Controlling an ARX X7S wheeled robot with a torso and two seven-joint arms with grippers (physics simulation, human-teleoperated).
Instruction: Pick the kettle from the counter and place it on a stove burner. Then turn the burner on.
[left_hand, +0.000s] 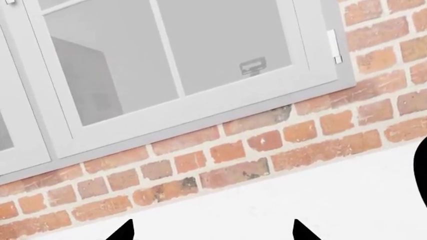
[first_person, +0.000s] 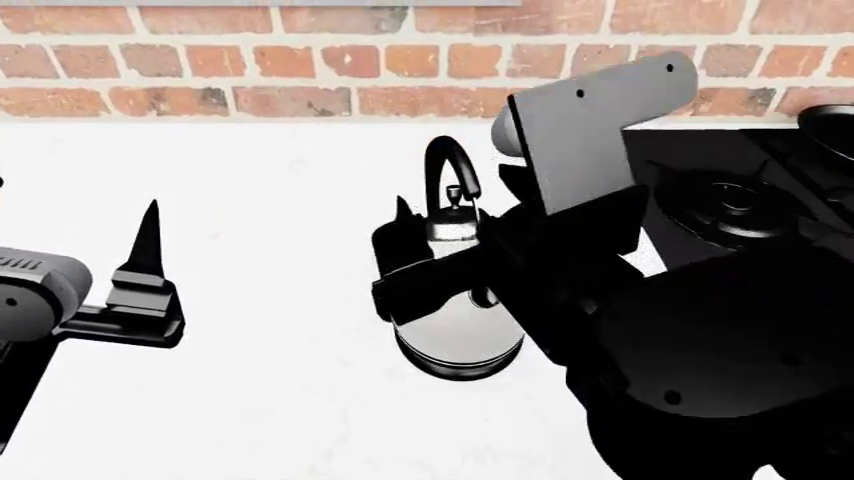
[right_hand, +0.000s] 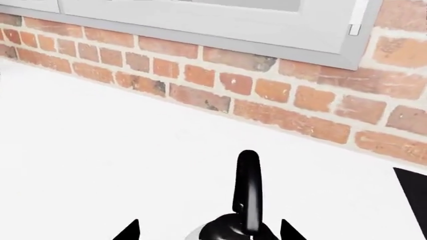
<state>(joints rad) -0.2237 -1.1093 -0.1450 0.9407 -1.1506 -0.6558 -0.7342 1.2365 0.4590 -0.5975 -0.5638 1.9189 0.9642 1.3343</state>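
The kettle (first_person: 461, 320) is seen upright on the white table (first_person: 267, 400), just beside the black hob (first_person: 694, 165). The right gripper (right_hand: 208, 231) is held over the kettle, its fingers (right_hand: 128, 231) spread open either side of the arched handle (right_hand: 247, 190). The left gripper (left_hand: 212, 231) is held open, well apart from the kettle, facing the brick wall (left_hand: 267, 145).

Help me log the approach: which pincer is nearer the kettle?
Right. The right pincer sits at the kettle, its fingertips flanking the arched handle in the right wrist view. The left pincer hovers over bare counter, well off to the kettle's left.
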